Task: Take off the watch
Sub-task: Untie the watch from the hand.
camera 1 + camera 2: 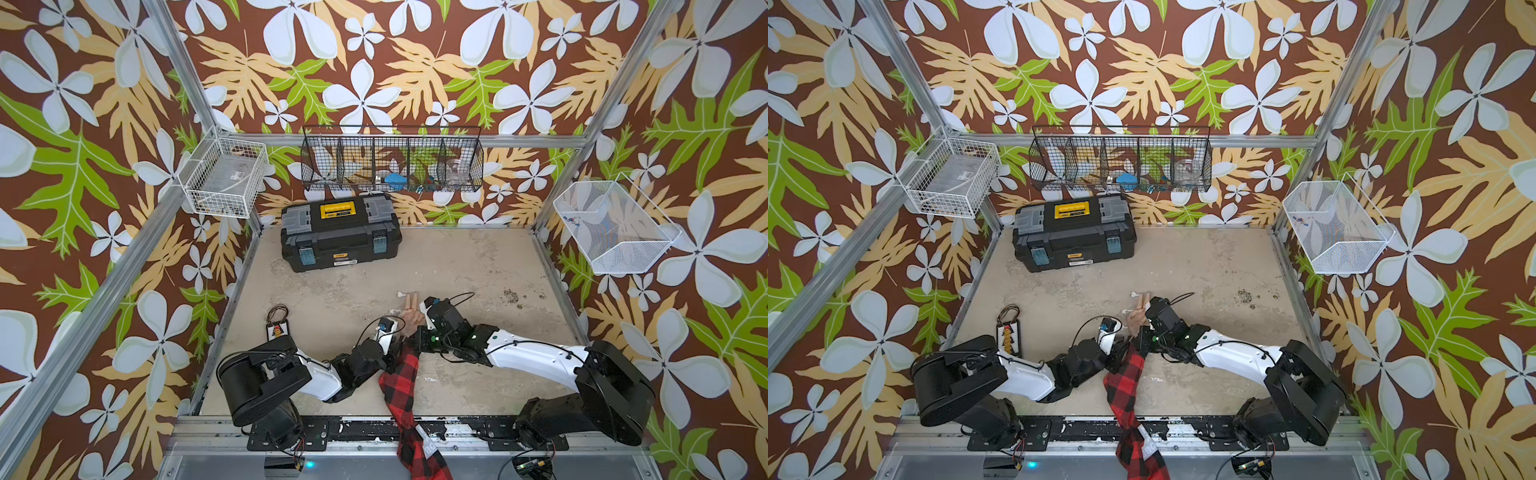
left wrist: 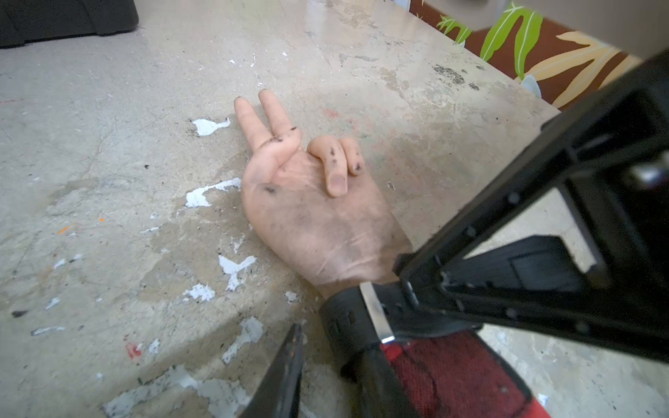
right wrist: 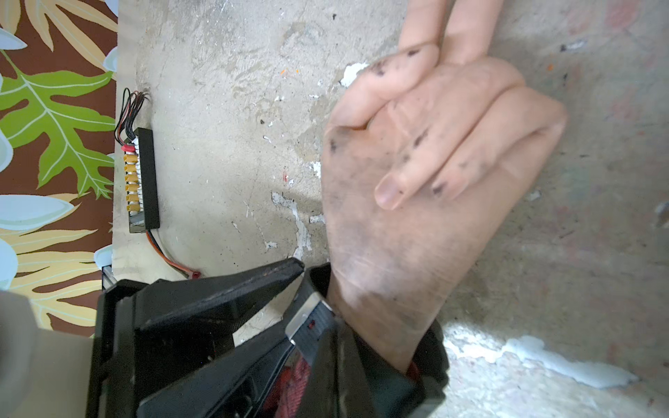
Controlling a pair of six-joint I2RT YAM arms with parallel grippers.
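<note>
A mannequin hand point(image 2: 318, 217) lies palm up on the table, its forearm in a red plaid sleeve point(image 1: 401, 386). The watch point(image 2: 344, 325) is on its wrist: a black strap with a silver buckle point(image 3: 307, 318). The face is hidden. My left gripper point(image 2: 331, 343) is open, with one finger point(image 2: 289, 369) on the table beside the wrist and the other against the strap. My right gripper point(image 3: 340, 347) reaches across the wrist from the other side. Its tips are shut together on the strap next to the buckle. In both top views the two grippers meet over the wrist point(image 1: 1136, 338).
A black toolbox point(image 1: 340, 232) stands at the back left. A small striped board with wires point(image 1: 277, 328) lies near the left arm. A black mesh basket point(image 1: 392, 160) and two white wire baskets point(image 1: 224, 178) point(image 1: 615, 226) hang on the walls.
</note>
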